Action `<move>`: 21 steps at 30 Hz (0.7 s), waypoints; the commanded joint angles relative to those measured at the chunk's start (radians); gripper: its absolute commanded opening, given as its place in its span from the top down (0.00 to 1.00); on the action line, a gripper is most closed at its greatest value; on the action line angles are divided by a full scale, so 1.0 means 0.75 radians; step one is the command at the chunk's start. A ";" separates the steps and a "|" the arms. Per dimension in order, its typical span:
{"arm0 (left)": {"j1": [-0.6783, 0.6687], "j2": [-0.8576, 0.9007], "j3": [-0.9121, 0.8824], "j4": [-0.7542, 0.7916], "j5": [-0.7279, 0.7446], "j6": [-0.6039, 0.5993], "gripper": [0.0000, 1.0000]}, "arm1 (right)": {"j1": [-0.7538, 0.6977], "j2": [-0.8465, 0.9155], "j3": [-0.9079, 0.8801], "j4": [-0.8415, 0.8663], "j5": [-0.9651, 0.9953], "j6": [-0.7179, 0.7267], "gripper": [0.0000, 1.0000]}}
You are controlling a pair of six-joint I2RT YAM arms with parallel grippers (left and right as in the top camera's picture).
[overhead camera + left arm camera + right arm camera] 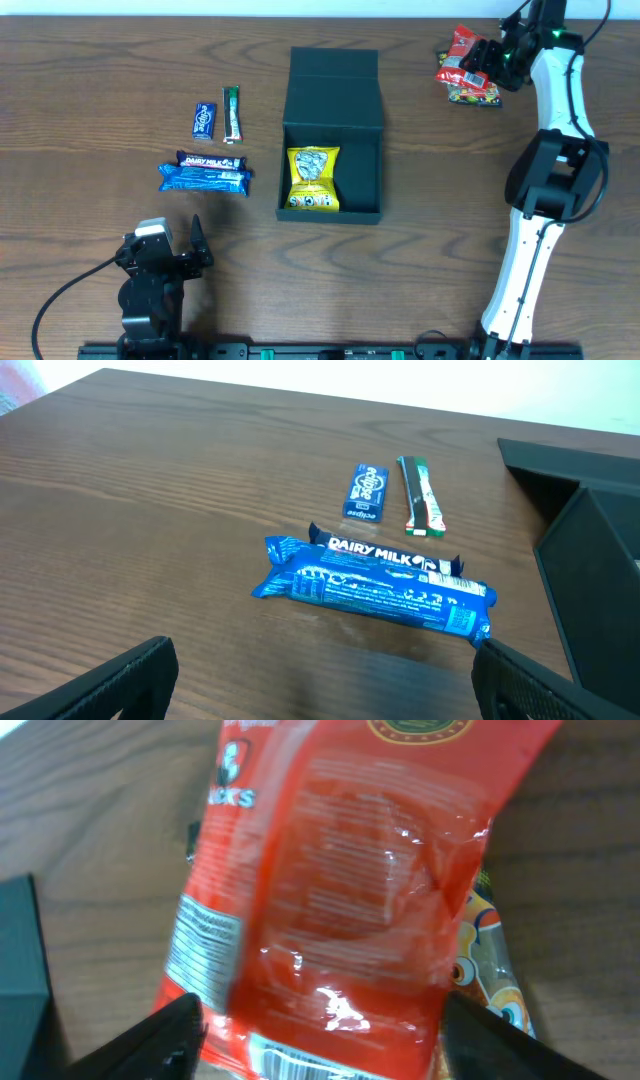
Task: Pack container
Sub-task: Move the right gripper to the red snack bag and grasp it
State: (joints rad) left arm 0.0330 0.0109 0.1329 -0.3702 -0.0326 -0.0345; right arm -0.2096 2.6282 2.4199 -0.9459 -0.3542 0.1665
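The dark teal container (331,75) stands open at the table's middle, its lid flap laid back. A yellow snack packet (314,180) lies inside. The container's edge shows in the left wrist view (600,560) and in the right wrist view (20,950). My right gripper (492,58) is at the far right, open, its fingers (325,1040) astride a red snack packet (340,890), seen from overhead too (460,55). My left gripper (165,240) is open and empty near the front left; its fingers (320,680) are apart above bare wood.
Left of the container lie a blue packet (203,178) (375,585), a Dairy Milk bar (212,160) behind it, a small blue Eclipse pack (204,121) and a green-white stick (232,114). A colourful packet (478,95) (490,970) lies under the red one.
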 commanded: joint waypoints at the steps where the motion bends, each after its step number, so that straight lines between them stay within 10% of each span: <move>1: 0.007 -0.009 -0.027 -0.010 -0.001 -0.019 0.05 | -0.015 0.031 0.024 -0.003 0.023 0.002 0.39; 9: 0.007 -0.009 -0.027 -0.010 -0.001 -0.019 0.05 | -0.015 0.035 0.024 -0.002 0.024 0.008 0.78; 15: 0.007 -0.009 -0.027 -0.010 -0.001 -0.019 0.05 | -0.015 0.037 0.013 -0.014 0.049 0.042 0.36; 21: 0.007 -0.009 -0.027 -0.010 -0.001 -0.019 0.05 | -0.008 0.037 -0.065 0.063 0.048 0.176 0.43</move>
State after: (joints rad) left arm 0.0330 0.0109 0.1329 -0.3702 -0.0326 -0.0341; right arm -0.2096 2.6324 2.4027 -0.9131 -0.3222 0.2317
